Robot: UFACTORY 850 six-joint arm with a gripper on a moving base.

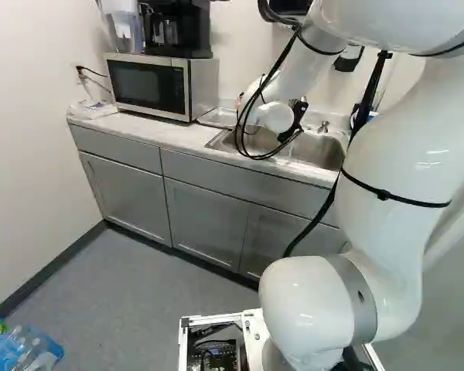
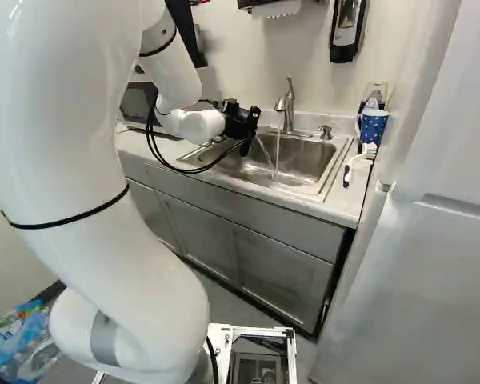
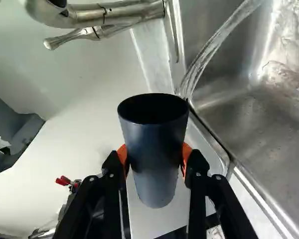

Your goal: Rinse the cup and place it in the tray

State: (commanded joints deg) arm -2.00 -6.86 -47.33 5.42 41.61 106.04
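In the right base view my gripper (image 2: pixel 244 124) is over the sink (image 2: pixel 304 160), left of the faucet (image 2: pixel 286 104). Seen from the wrist, my gripper (image 3: pixel 155 164) is shut on a dark blue-grey cup (image 3: pixel 157 144), an orange pad against each side. The cup's mouth faces away from the gripper and its inside looks black. A stream of water (image 3: pixel 209 50) shows right by its rim; whether they touch I cannot tell. Running water (image 2: pixel 278 152) also falls into the basin. A shallow metal tray (image 1: pixel 218 117) lies between sink and microwave.
The microwave (image 1: pixel 151 85) carries a coffee maker (image 1: pixel 174 29). A blue patterned mug (image 2: pixel 373 126) and a brush (image 2: pixel 358 164) stand or lie right of the sink. Grey cabinets (image 1: pixel 205 220) front the counter, and a white refrigerator (image 2: pixel 432 264) rises at the right.
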